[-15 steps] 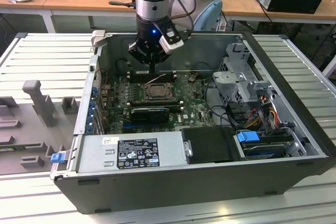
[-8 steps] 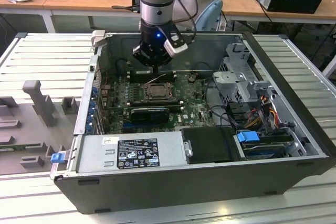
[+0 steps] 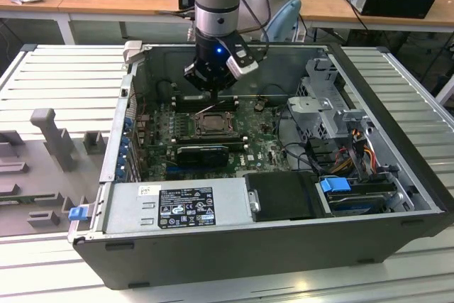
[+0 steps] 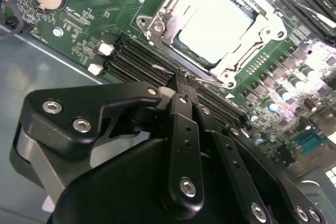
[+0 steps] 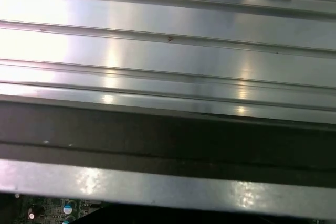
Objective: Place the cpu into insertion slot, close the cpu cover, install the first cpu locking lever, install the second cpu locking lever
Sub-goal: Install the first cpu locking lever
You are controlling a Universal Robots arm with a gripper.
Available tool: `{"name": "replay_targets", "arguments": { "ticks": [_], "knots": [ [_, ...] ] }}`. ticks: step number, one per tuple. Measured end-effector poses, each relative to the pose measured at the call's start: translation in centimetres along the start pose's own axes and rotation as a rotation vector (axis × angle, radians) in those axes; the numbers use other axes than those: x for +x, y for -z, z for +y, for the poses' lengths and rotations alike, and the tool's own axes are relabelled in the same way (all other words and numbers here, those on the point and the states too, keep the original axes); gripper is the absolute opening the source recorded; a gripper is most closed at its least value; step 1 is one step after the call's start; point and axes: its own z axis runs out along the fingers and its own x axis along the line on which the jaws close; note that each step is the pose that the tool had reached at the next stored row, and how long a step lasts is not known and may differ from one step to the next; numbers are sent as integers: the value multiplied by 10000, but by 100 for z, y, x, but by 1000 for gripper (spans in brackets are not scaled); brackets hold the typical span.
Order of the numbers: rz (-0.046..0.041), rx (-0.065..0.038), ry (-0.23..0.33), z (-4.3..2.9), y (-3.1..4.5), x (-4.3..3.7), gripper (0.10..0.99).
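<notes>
In the exterior view my gripper [image 3: 213,89] hangs inside the open computer case, just behind the insertion slot [image 3: 211,124] on the green motherboard [image 3: 159,122]. In the second wrist view the pale square cpu [image 4: 215,24] lies in the slot, and the dull metal cpu cover [image 4: 169,8] lies flat around it. My gripper [image 4: 185,81] is shut, its black fingers [image 4: 181,124] pressed together. The tips sit at a thin wire locking lever [image 4: 160,68] along the socket's edge. I cannot tell whether they pinch the lever or only touch it.
A black ribbed card [image 3: 202,152] lies in front of the socket, and a labelled power supply [image 3: 177,207] nearer still. A drive cage [image 3: 319,104] and cables [image 3: 355,140] fill the exterior view's right. Memory slots [image 4: 134,59] run beside my fingertips. The case wall [image 5: 157,182] and ribbed table [image 5: 157,51] are close.
</notes>
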Motion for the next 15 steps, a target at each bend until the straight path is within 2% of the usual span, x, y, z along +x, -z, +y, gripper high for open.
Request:
{"name": "replay_targets", "arguments": {
  "ticks": [2,9,15],
  "knots": [
    [2,2,0,-2,-18,-42,106],
    [0,-28,0,-9,-74,-97,106],
    [-1,-38,0,-12,-123,-109,106]
  ]
}}
